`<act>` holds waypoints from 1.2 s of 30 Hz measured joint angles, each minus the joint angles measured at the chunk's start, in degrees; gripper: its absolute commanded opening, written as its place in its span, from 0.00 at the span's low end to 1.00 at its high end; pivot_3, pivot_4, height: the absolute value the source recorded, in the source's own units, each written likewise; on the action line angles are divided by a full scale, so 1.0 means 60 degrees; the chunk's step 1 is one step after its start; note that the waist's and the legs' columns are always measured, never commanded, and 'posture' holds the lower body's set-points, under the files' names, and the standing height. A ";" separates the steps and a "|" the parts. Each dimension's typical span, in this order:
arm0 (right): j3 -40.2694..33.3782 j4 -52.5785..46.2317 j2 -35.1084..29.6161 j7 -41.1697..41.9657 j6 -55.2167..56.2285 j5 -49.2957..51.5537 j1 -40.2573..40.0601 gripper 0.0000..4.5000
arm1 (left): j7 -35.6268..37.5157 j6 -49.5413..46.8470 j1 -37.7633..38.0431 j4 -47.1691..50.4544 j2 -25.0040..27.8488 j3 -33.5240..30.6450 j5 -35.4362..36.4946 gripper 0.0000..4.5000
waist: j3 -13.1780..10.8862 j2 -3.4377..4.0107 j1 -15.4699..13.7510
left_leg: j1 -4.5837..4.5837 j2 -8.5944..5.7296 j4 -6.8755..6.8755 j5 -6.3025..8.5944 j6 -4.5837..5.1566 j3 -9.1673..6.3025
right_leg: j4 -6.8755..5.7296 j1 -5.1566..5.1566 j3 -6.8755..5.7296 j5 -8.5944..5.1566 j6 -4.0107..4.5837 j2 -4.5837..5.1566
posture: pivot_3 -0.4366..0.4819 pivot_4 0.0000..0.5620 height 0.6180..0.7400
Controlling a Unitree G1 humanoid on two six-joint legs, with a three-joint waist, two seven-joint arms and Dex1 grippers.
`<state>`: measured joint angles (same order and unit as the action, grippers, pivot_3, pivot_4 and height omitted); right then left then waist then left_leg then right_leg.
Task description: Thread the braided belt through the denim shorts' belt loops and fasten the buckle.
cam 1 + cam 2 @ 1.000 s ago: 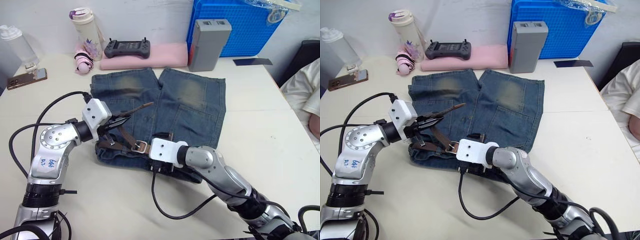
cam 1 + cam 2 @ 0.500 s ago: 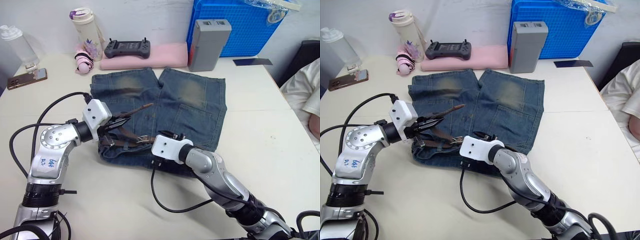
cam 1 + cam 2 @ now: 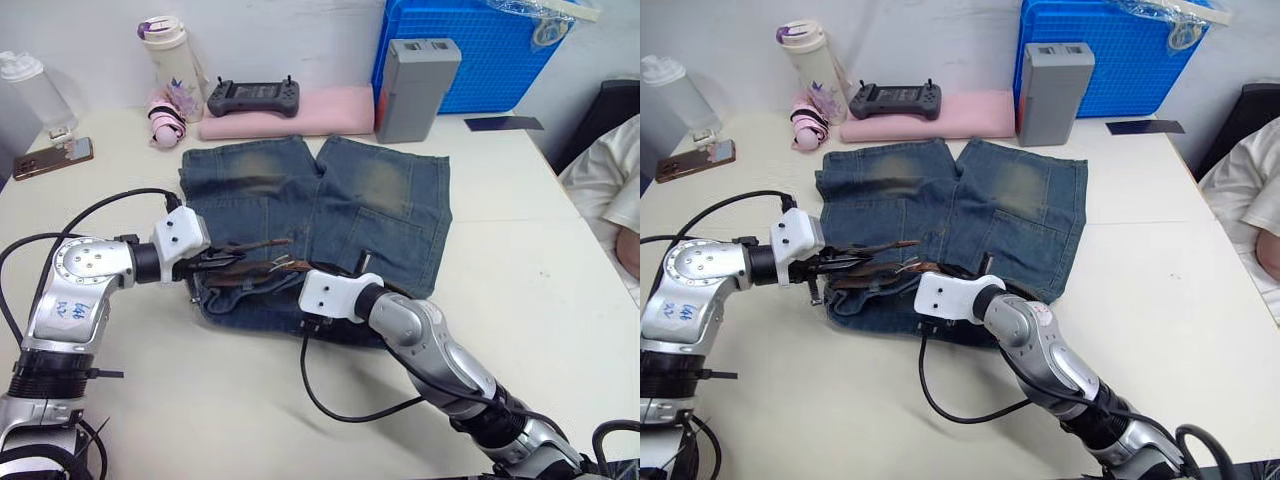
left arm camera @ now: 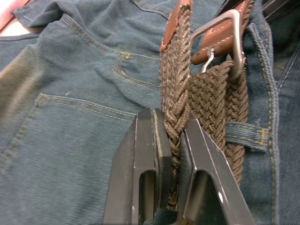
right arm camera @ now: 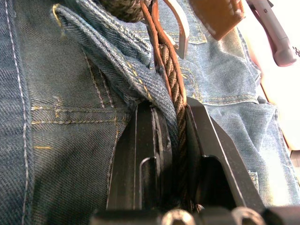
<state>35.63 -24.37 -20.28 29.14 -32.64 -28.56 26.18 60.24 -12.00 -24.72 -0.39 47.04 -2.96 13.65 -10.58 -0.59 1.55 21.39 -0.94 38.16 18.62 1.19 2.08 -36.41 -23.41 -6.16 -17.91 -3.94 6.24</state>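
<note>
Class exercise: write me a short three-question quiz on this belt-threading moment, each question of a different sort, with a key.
1. True or false: the left gripper is shut on the braided belt.
2. Multiple choice: what lies on the pink pad at the far side of the table? A) a phone B) a black handheld controller C) a bottle
3. Fill in: in the left wrist view, the belt passes under one of the belt loops on the waistband of the denim ______, beside the buckle.

Key: 1 true; the right gripper pinches the belt too. 2 B, the black handheld controller. 3 shorts.
</note>
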 measured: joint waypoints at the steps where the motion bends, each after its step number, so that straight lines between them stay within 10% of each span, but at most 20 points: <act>1: 0.0000 0.0000 0.0007 0.0008 -0.0008 -0.0005 -0.0008 0.01 | 0.0105 -0.0003 0.0006 -0.0014 0.0056 0.0042 0.0000 0.00 | 0.0000 0.0000 -0.0004 | 0.0000 0.0000 0.0001 0.0000 0.0001 0.0000 | 0.0000 0.0000 0.0000 0.0000 0.0000 0.0000 | 0.48 0.27 0.87; 36: -0.0001 0.0085 0.0103 0.0214 0.0102 -0.0201 -0.0009 0.01 | 0.1446 0.0580 -0.0570 -0.0305 0.1189 0.0840 -0.0517 0.00 | 0.0001 -0.0001 -0.0004 | 0.0000 -0.0002 0.0012 -0.0002 0.0005 0.0004 | -0.0017 -0.0003 0.0006 -0.0001 0.0002 -0.0001 | 0.48 0.27 0.87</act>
<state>35.62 -23.86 -19.66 30.42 -32.03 -29.77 26.12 68.92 -8.52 -28.14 -2.23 54.17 2.08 10.55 -10.58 -0.59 1.53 21.39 -0.96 38.24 18.60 1.22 2.10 -36.52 -23.43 -6.12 -17.92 -3.93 6.23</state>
